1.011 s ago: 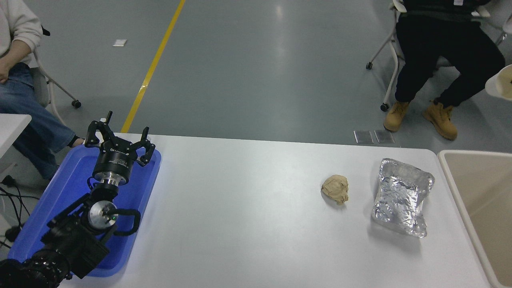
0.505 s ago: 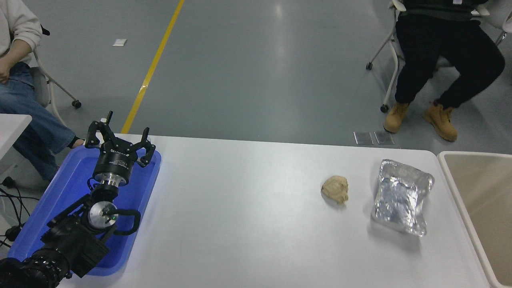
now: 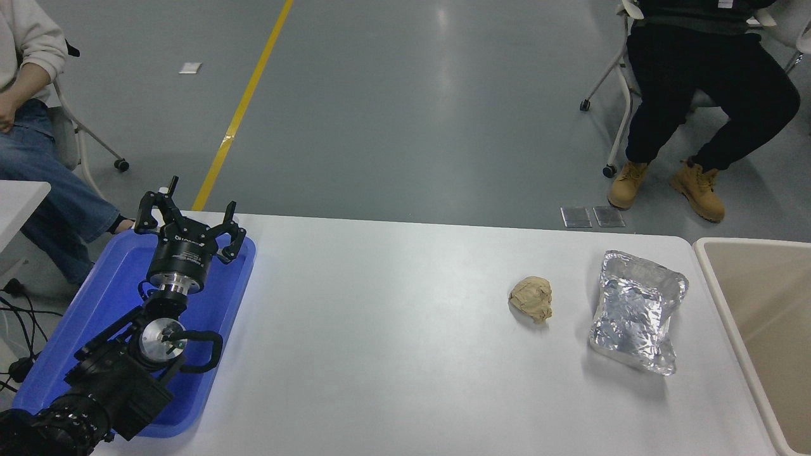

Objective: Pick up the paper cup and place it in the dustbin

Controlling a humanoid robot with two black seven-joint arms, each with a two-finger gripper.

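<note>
The paper cup is out of view. At the table's right end stands the beige dustbin (image 3: 728, 297), cut off by the picture's right edge; only its pale rim and part of its inside show. My left gripper (image 3: 190, 218) is parked over the blue tray at the lower left, its fingers spread open and holding nothing. The right arm and its gripper do not appear anywhere in the picture.
A blue tray (image 3: 114, 297) lies under the left arm. A crumpled tan paper ball (image 3: 532, 299) and a crinkled silver foil bag (image 3: 637, 310) lie on the white table near the bin. Two people sit on chairs beyond the table, at top left and top right.
A white cup-like shape at the right edge about two seconds ago has left the picture. The left arm, paper ball and foil bag have not moved.
</note>
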